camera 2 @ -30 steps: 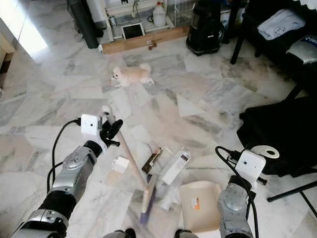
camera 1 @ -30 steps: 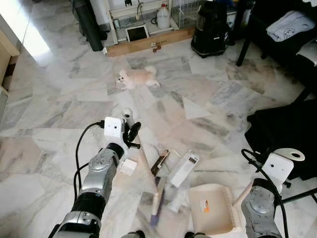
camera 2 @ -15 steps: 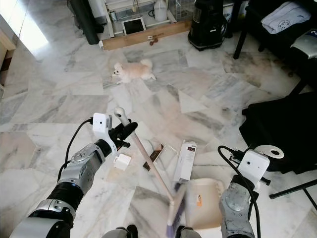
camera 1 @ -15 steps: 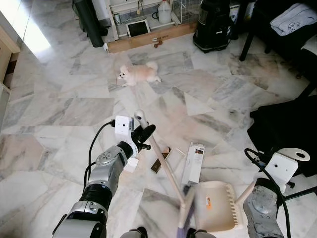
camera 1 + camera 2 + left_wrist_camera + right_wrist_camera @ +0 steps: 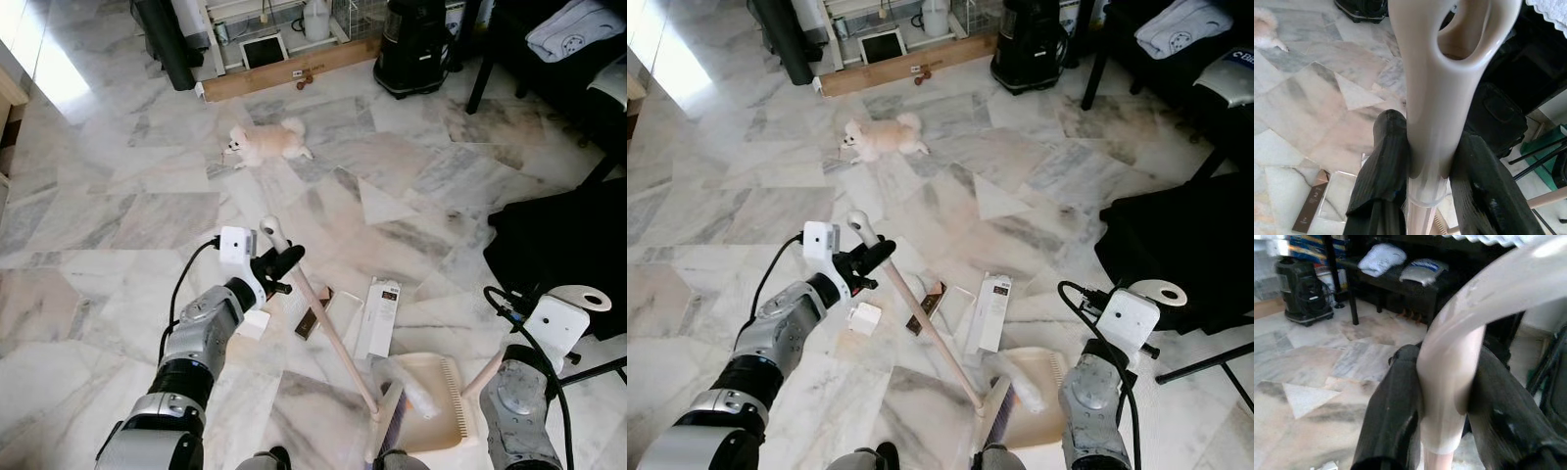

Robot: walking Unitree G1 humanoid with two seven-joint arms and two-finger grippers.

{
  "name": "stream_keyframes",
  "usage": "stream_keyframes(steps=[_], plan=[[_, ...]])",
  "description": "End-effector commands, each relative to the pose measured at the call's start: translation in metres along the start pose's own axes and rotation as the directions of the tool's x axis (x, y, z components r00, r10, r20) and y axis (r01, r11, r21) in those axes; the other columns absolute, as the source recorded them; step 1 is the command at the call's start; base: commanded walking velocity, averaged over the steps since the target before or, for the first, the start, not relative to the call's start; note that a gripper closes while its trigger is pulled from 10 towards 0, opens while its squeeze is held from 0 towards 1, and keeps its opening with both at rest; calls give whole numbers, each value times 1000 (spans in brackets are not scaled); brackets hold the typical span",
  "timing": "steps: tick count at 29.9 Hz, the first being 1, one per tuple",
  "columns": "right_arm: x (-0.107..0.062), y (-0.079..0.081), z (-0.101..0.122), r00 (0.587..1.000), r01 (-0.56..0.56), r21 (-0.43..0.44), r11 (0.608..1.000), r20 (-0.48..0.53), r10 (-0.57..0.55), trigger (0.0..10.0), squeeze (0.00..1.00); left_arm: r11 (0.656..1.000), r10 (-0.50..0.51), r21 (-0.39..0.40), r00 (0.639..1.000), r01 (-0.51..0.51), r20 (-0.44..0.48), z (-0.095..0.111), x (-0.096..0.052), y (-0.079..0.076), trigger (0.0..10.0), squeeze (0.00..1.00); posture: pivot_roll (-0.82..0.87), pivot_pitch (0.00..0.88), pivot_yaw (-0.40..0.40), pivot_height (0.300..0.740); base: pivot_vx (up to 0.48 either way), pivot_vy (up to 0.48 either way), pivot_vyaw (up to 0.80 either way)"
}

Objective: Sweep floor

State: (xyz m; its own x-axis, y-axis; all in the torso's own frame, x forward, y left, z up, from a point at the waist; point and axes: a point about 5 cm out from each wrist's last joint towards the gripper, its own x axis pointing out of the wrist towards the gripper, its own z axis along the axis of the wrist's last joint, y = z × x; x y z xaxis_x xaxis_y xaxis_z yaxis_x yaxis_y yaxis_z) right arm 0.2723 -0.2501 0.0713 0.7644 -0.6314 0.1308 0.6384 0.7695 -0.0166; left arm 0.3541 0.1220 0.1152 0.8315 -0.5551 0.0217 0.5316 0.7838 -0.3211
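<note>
Left jaws clamp broom [image 5: 328, 333] handle (right grip dustpan [image 5: 431, 406] handle).

Head views are evenly bright and mostly sharp; daylight enters from the upper left, leaving a pale glare patch on the marble floor [image 5: 59, 78], and shadows are soft and short. The far right is dark, with little detail in the black bag [image 5: 568, 255]. Wrist views are softer: the broom handle [image 5: 1444, 98] and dustpan handle [image 5: 1449, 377] sit close and blurred, the latter overexposed at top.
</note>
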Motion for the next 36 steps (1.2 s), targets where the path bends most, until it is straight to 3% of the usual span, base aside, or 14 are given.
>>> stream_keyframes(steps=[1,14,22,32,35,36], plan=[[-3,1,-7,998,15,63,998,-62,-11,10000,0,1000,-1,-7,1000,1,12,5,-5,6,10000,0,4,172,90,740,0,0,0],[-4,12,3,994,-90,223,971,-48,103,10000,0,1000,5,21,1000,-5,18,11,-17,16,10000,0,3,108,81,740,0,0,0],[-4,18,7,986,-146,276,950,-34,161,10000,0,1000,-4,28,1000,4,21,13,-19,16,10000,0,5,84,76,740,0,0,0],[-11,4,9,985,-157,295,943,-18,169,10000,0,999,-15,49,999,13,34,18,-28,17,10000,0,-4,68,81,740,0,0,0],[-12,1,11,986,-153,307,939,-13,165,10000,0,997,21,78,997,-27,79,27,-33,20,10000,0,-9,65,82,740,0,0,0],[-11,1,14,986,-157,312,937,-5,167,10000,0,988,73,125,989,-89,128,34,-36,23,10000,0,-8,62,81,740,0,0,0]])
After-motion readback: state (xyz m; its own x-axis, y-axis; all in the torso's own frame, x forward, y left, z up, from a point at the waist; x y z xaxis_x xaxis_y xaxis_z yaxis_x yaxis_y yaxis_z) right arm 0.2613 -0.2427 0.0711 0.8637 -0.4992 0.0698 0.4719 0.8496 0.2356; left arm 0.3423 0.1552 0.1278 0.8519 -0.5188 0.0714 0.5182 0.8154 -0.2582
